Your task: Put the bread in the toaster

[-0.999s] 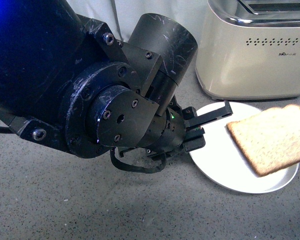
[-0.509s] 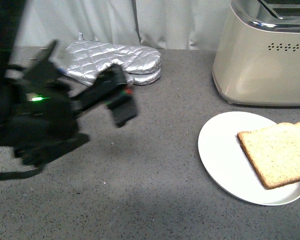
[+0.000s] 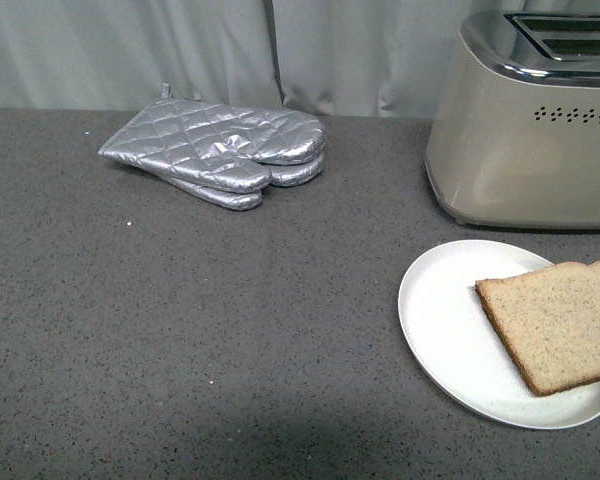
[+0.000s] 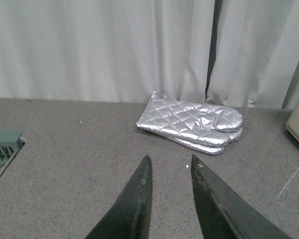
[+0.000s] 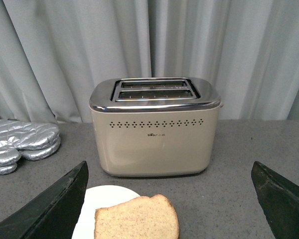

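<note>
A light brown slice of bread (image 3: 558, 326) lies flat on a white plate (image 3: 440, 315) at the right of the grey counter; the right wrist view shows the bread (image 5: 137, 219) too. Behind the plate stands the beige toaster (image 3: 525, 125) with a chrome top and two empty slots, also seen as the toaster (image 5: 154, 127) in the right wrist view. My right gripper (image 5: 169, 172) is open wide, hanging near the bread and facing the toaster, with nothing between its fingers. My left gripper (image 4: 171, 162) is open over bare counter, empty. Neither arm shows in the front view.
A pair of silver quilted oven mitts (image 3: 220, 150) lies at the back middle of the counter. A grey curtain hangs behind everything. In the left wrist view a grey-green object (image 4: 4, 149) sits at the counter's edge.
The left arm, which filled the front view a second ago near the plate, swept left and out of that view. The bread now lies flat on the plate.
</note>
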You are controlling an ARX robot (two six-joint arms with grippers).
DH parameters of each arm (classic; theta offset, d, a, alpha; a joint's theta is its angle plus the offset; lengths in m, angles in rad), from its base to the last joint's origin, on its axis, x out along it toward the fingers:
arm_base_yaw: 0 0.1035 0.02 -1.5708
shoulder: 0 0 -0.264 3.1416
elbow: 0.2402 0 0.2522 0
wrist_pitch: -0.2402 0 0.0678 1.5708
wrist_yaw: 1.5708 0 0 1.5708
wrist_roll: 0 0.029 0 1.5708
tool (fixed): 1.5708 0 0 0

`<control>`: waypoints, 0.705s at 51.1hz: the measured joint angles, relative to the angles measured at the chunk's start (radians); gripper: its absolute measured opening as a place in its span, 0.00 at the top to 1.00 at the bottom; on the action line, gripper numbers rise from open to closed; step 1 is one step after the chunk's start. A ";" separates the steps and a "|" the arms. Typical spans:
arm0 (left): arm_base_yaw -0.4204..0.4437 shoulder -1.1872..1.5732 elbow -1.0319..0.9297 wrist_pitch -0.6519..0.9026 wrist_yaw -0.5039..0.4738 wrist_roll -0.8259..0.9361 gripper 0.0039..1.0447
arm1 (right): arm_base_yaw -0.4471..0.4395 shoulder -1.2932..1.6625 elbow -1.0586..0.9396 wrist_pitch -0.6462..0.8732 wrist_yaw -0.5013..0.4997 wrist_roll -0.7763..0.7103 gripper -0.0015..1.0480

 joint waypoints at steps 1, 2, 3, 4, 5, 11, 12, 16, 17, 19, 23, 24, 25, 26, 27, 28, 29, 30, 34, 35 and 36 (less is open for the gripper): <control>0.000 -0.010 0.000 -0.002 0.000 0.002 0.79 | 0.000 0.000 0.000 0.000 0.000 0.000 0.09; 0.000 -0.025 0.000 -0.005 0.000 0.005 0.82 | 0.000 0.000 0.000 0.000 0.000 0.000 0.09; 0.000 -0.034 0.000 -0.006 0.000 0.008 0.86 | 0.000 0.000 0.000 0.000 -0.001 0.000 0.09; 0.000 -0.037 0.000 -0.006 0.000 0.008 0.88 | 0.000 0.000 0.000 0.000 -0.001 0.000 0.09; 0.000 -0.042 0.000 -0.008 0.000 0.011 0.93 | 0.000 0.000 0.000 0.000 -0.001 0.000 0.09; 0.000 -0.045 0.000 -0.010 -0.001 0.016 0.97 | 0.000 0.000 0.000 0.000 0.000 0.000 0.09; 0.000 -0.045 0.000 -0.010 0.000 0.018 0.97 | 0.000 0.000 0.000 0.000 0.000 0.000 0.09; 0.000 -0.045 0.000 -0.010 0.000 0.020 0.97 | 0.000 0.000 0.000 0.000 0.000 0.000 0.09; 0.000 -0.045 0.000 -0.010 0.000 0.021 0.97 | 0.000 0.000 0.000 0.000 0.000 0.000 0.09; 0.000 -0.045 0.000 -0.010 0.000 0.021 0.94 | 0.000 0.000 0.000 0.000 0.000 0.000 0.09; 0.000 -0.046 0.000 -0.010 0.000 0.022 0.82 | 0.000 0.000 0.000 0.000 0.000 0.000 0.09; 0.000 -0.046 0.000 -0.010 -0.001 0.022 0.81 | 0.000 0.000 0.000 0.000 0.000 0.000 0.09; 0.000 -0.046 0.000 -0.010 -0.001 0.022 0.77 | 0.000 0.000 0.000 0.000 0.000 0.000 0.09; 0.000 -0.046 0.000 -0.010 -0.001 0.022 0.74 | 0.000 0.000 0.000 0.000 0.000 0.000 0.09; 0.000 -0.046 0.000 -0.010 -0.001 0.022 0.72 | 0.000 0.000 0.000 0.000 0.000 0.000 0.09; 0.000 -0.046 0.000 -0.010 0.000 0.022 0.69 | 0.000 0.000 0.000 0.000 0.000 0.000 0.09; 0.000 -0.046 0.000 -0.010 0.000 0.022 0.65 | 0.000 0.000 0.000 0.000 0.000 0.000 0.09; 0.000 -0.046 0.000 -0.010 -0.001 0.022 0.62 | 0.000 0.000 0.000 0.000 0.000 0.000 0.09; 0.000 -0.046 0.000 -0.010 0.000 0.022 0.50 | -0.003 0.064 0.053 -0.135 -0.014 0.106 0.09; 0.000 -0.046 0.000 -0.010 0.000 0.022 0.46 | -0.004 0.105 0.078 -0.189 -0.005 0.141 0.09; 0.000 -0.046 0.000 -0.010 0.000 0.022 0.43 | -0.006 0.149 0.093 -0.220 0.010 0.191 0.09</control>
